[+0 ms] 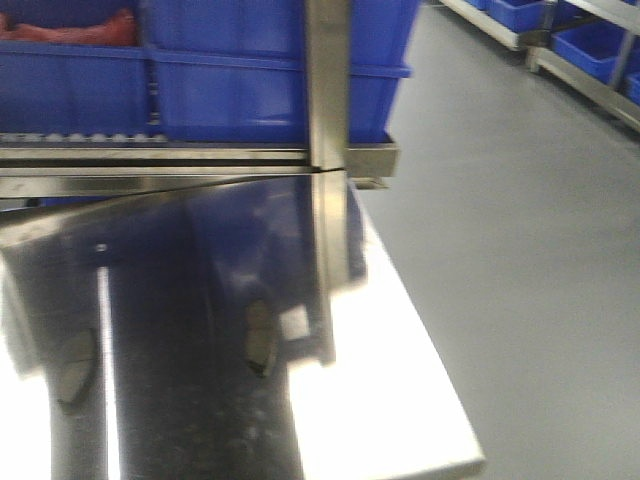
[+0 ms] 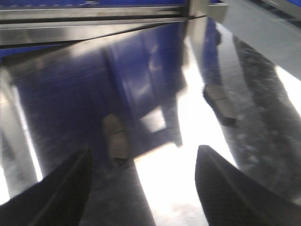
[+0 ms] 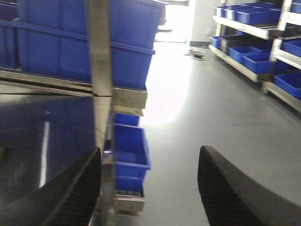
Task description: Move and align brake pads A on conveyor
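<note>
Left gripper (image 2: 145,155) spread wide, nothing between the fingers, above the shiny steel table (image 2: 164,193). Right gripper (image 3: 150,153) parted too, empty, out past the table edge over grey floor (image 3: 211,117). Nearer brake pad (image 2: 116,140) and farther brake pad (image 2: 220,104) flat on the steel, well apart, untouched. Behind, blue bins (image 1: 270,70) on a rack.

The table (image 1: 400,400) is polished metal, mirror-glossy (reflecting smooth blue plastic bins (image 1: 250,90)). The brake pads (image 1: 262,338) look matt grey. The right gripper (image 3: 148,188) has black, finely textured fingers (image 3: 230,193).
</note>
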`<state>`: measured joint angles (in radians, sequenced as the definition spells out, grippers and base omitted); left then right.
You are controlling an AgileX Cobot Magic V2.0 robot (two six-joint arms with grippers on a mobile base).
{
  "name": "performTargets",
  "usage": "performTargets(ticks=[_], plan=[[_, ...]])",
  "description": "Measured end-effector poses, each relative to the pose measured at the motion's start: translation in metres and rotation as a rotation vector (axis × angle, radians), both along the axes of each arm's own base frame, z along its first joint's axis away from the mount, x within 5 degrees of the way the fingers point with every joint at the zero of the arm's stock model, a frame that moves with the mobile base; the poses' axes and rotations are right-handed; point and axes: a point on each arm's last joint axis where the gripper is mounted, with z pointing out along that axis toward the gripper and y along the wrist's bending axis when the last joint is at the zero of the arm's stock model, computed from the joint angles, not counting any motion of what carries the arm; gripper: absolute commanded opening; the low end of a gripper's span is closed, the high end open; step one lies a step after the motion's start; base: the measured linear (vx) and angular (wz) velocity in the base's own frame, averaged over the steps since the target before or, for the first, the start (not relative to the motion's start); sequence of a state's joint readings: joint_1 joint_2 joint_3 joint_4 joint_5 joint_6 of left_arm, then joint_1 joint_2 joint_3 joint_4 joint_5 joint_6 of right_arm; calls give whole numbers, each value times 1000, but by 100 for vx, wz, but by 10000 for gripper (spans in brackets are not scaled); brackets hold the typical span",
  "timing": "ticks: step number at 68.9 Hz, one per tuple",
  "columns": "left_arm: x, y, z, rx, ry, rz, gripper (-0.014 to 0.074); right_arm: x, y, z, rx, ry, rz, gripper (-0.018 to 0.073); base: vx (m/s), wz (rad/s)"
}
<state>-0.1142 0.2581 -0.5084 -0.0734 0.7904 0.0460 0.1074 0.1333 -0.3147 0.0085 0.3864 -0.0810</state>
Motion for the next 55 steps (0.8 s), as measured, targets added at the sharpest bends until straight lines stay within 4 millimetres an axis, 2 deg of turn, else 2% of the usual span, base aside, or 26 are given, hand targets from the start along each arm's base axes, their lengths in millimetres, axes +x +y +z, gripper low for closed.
performTargets(ticks=[24, 55], plan=[[0, 0, 0, 0, 0, 0, 443, 0, 0, 0, 0, 0, 0, 429, 12, 46], [0, 0, 0, 0, 0, 0, 443, 0, 0, 0, 0, 0, 0, 429, 3, 7]])
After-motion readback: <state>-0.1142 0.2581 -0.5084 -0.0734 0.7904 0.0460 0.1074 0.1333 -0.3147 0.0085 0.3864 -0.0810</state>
